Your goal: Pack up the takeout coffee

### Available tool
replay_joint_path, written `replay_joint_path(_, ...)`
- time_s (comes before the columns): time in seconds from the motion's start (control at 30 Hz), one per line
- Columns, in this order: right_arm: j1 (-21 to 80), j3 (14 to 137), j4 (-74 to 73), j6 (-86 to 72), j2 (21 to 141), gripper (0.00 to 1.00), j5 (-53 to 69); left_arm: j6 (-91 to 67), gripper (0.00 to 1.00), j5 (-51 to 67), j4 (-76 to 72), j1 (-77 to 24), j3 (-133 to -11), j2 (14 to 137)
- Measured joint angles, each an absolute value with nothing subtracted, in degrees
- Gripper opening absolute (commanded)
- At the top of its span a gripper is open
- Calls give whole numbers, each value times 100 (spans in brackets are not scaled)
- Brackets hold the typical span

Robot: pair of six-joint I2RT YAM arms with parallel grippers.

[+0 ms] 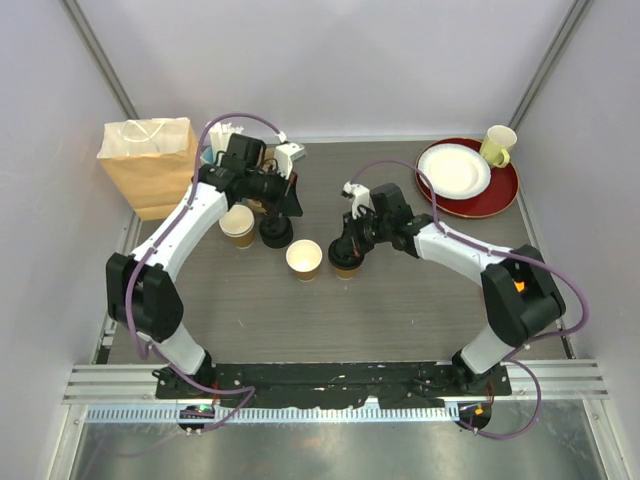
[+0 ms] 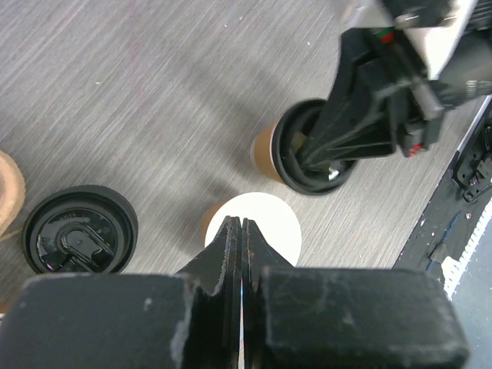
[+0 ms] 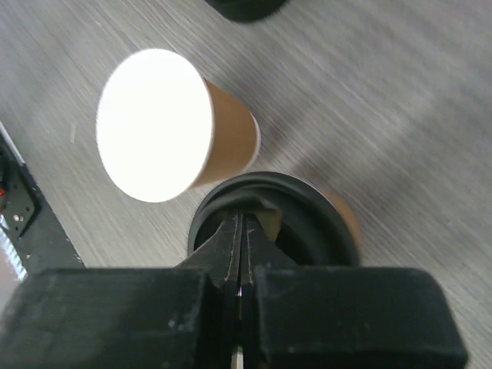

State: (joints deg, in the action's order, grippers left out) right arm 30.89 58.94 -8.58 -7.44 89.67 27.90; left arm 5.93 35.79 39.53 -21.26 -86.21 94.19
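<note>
A brown kraft cup with a black lid (image 1: 345, 262) stands mid-table. My right gripper (image 1: 348, 248) is shut, and its closed tips rest on that lid (image 3: 307, 223) without holding anything. Just left of it stands an open kraft cup (image 1: 304, 258) with no lid, its white inside showing (image 3: 154, 123). A loose black lid (image 1: 276, 232) lies flat on the table (image 2: 79, 240). Another open kraft cup (image 1: 238, 225) stands beside it. My left gripper (image 2: 237, 224) is shut and empty, hanging high beyond the far rim of the open cup (image 2: 269, 219).
A brown paper bag (image 1: 150, 165) stands upright at the back left. A red plate (image 1: 500, 195) at the back right carries a white plate (image 1: 453, 170) and a pale-yellow mug (image 1: 498, 145). Small white items (image 1: 288, 155) lie behind my left wrist.
</note>
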Motion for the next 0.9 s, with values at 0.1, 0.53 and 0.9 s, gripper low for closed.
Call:
replay_joint_path(0.1,3046,5592,-574,-838,9170,1,2871,598,0,3581,3970,-2132,-8576,9419)
replay_joint_path(0.53,3037,5688,-917,-825,8807,1,2816,598,0,3612,3972,-2137,-8571,9419)
replay_joint_path(0.9,3640,6077,-1540,-587,8412,48,1538,633,0,3610,3979,-2137,-8571,9419)
